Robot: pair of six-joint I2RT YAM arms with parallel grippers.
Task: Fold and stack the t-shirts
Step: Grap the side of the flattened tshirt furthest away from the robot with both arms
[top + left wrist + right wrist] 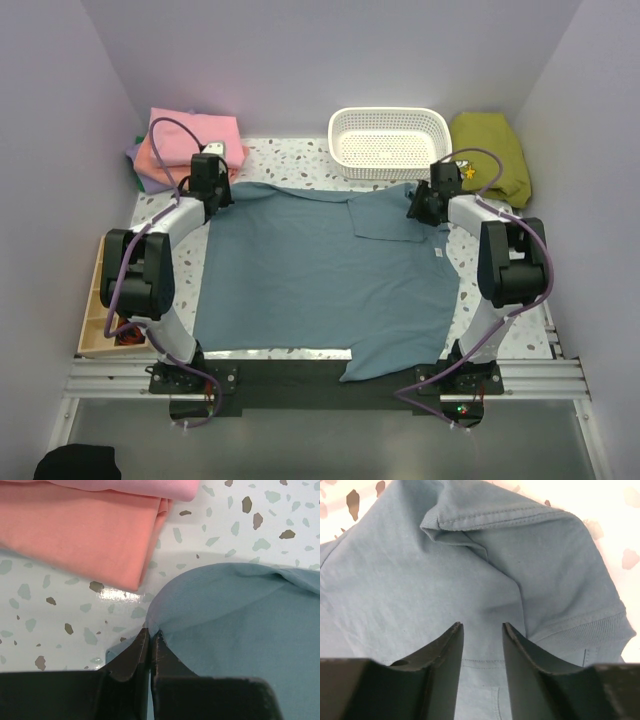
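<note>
A dusty blue-grey t-shirt (pixel 320 280) lies spread flat across the table. One sleeve is folded in at the far right (pixel 385 215). My left gripper (pixel 218 195) is at the shirt's far left corner. In the left wrist view it (pixel 151 632) is shut on the edge of the blue-grey cloth (pixel 240 615). My right gripper (pixel 418 210) hovers over the far right part of the shirt. There its jaws (pixel 482 626) stand apart above the fabric (pixel 420 580), with a ribbed cuff (pixel 590 630) to the right. Folded pink (pixel 140 486) and salmon-orange (pixel 85 530) t-shirts are stacked at the far left (pixel 190 145).
A white perforated basket (pixel 390 140) stands at the back centre. An olive-green cloth (pixel 490 155) lies at the back right. A wooden tray (pixel 95 310) sits on the table, along its left edge. A lavender edge (pixel 133 155) shows under the folded stack.
</note>
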